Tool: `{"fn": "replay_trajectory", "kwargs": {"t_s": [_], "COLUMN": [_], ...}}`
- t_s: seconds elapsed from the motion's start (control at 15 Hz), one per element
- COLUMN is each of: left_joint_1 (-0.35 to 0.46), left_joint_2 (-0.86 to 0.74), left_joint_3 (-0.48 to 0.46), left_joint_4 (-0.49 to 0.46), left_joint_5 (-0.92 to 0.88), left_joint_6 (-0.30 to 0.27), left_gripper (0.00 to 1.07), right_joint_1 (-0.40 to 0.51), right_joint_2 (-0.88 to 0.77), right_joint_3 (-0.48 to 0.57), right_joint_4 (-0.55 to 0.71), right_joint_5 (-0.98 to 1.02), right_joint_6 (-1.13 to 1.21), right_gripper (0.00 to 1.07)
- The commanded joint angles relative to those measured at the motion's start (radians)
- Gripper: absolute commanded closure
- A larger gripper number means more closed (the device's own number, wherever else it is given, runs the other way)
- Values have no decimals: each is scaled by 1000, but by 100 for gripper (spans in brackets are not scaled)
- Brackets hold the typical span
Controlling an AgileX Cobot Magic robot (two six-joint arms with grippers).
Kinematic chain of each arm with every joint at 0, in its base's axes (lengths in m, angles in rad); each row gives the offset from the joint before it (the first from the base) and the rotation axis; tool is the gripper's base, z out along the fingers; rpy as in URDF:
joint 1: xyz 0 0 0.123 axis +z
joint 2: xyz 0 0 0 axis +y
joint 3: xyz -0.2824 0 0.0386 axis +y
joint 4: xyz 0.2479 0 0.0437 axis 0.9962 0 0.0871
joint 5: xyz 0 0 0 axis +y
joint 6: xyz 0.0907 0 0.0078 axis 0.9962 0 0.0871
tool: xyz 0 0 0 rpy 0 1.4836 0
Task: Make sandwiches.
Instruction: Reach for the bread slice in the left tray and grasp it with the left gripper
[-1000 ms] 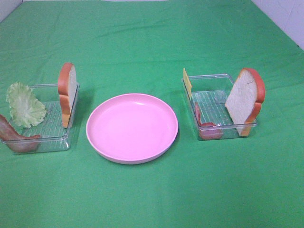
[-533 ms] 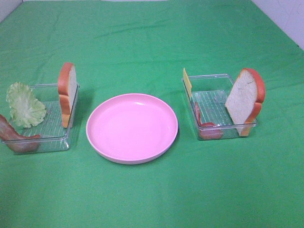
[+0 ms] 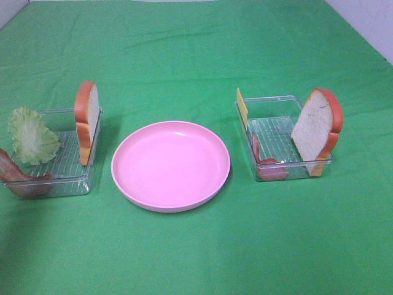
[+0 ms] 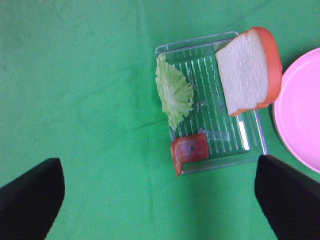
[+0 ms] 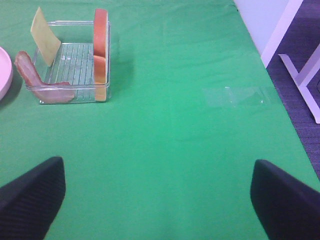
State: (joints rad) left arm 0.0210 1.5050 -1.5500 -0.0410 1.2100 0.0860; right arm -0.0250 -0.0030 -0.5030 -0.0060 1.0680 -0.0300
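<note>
A: How is the left hand (image 4: 157,162)?

B: Spread wide, its fingers far apart, holding nothing. Ahead of it, well below the fingertips, the left tray (image 4: 250,146) stands on the green desk (image 4: 80,75).

A: What is in it?

B: The left bacon strip (image 4: 189,150) is at the wall nearest the hand. The lettuce leaf (image 4: 174,97) is farther off. The left bread slice (image 4: 247,70) stands on edge at the wall beside the pink plate (image 4: 305,115).

A: And the right hand (image 5: 157,160)?

B: Also wide open and empty. The right tray (image 5: 67,100) lies well ahead of it, off toward the plate's side. The right bread slice (image 5: 101,40) stands upright at the wall away from the plate. The cheese slice (image 5: 44,36) and right bacon strip (image 5: 30,70) lean at the opposite wall.
</note>
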Motion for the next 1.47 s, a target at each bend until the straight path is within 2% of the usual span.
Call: {"fn": "replay_trajectory", "kwargs": {"t_s": [0.07, 0.13, 0.2, 0.33, 0.47, 0.67, 0.73, 1.47], "left_joint_1": [-50, -134, -146, -221, -288, -323, -325, -320], "left_joint_2": [136, 268, 291, 374, 446, 501, 532, 716], "left_joint_3": [-118, -236, -253, -286, -286, -286, -286, -284], "left_joint_4": [-2, -14, -21, 17, 41, 32, 30, 22], "left_joint_5": [74, 74, 74, 74, 74, 72, 66, 9], "left_joint_6": [10, 0, 0, -16, -75, -101, -134, -135], "left_gripper": [10, 10, 10, 10, 10, 10, 10, 10], "right_joint_1": [-2, -2, -2, -2, -2, -2, -2, -2], "right_joint_2": [3, 3, 3, 3, 3, 3, 3, 3], "right_joint_3": [0, 0, 0, 0, 0, 0, 0, 0], "right_joint_4": [-2, -2, -2, -2, -2, -2, -2, -2], "right_joint_5": [-11, -11, -11, -11, -11, -11, -11, -11], "right_joint_6": [12, 12, 12, 12, 12, 12, 12, 12], "right_gripper": [11, 11, 11, 11, 11, 11, 11, 11]}}
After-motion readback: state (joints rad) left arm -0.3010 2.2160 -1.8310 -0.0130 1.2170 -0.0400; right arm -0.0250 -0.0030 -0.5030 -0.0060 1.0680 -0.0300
